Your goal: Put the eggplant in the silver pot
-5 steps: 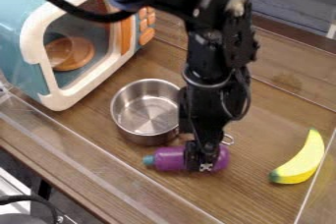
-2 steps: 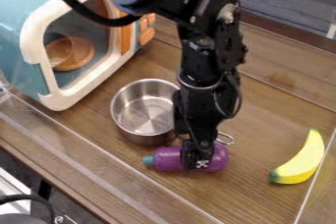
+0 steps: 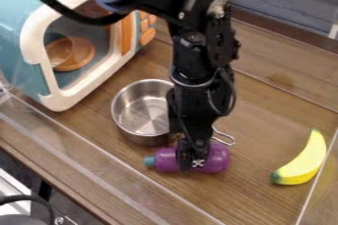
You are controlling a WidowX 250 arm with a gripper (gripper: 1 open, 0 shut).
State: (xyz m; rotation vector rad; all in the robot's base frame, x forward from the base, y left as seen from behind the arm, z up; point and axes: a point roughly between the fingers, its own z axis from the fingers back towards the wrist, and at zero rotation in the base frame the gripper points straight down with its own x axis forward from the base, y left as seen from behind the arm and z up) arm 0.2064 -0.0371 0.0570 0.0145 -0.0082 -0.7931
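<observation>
Sitting on the wooden bench (image 3: 271, 111), just left of centre: the silver pot (image 3: 145, 109), round, shiny steel, upright, holding nothing but reflections inside. Thin wire loop handle (image 3: 227, 138) poking out past the arm at the pot's 4 o'clock. Standing at the pot's 10 o'clock, well apart: a teal and cream toy oven (image 3: 63, 46) with orange buttons and an open front, showing an orange-brown bowl-like thing (image 3: 66, 53) in its cavity; not possible to make out more.

Lying on its side at the pot's 5 o'clock, just beside the rim: the eggplant (image 3: 188, 159), small, oblong, glossy purple with a bright highlight, teal-green stem cap pointing toward 9 o'clock. Resting on the bench, outside the pot, not lifted.

Coming in from 12 o'clock: the black arm, pointing straight down, with the gripper (image 3: 193, 158) spread wide and straddling the eggplant's middle. Fingers reaching down over the purple body, partly covering it; hard to tell whether actually touching it.

Lying at the eggplant's 3 o'clock, well apart, near the bench's right edge: a yellow banana (image 3: 302, 159), curved, green tip at the lower end. Running along the front and right sides: a clear plastic wall.
</observation>
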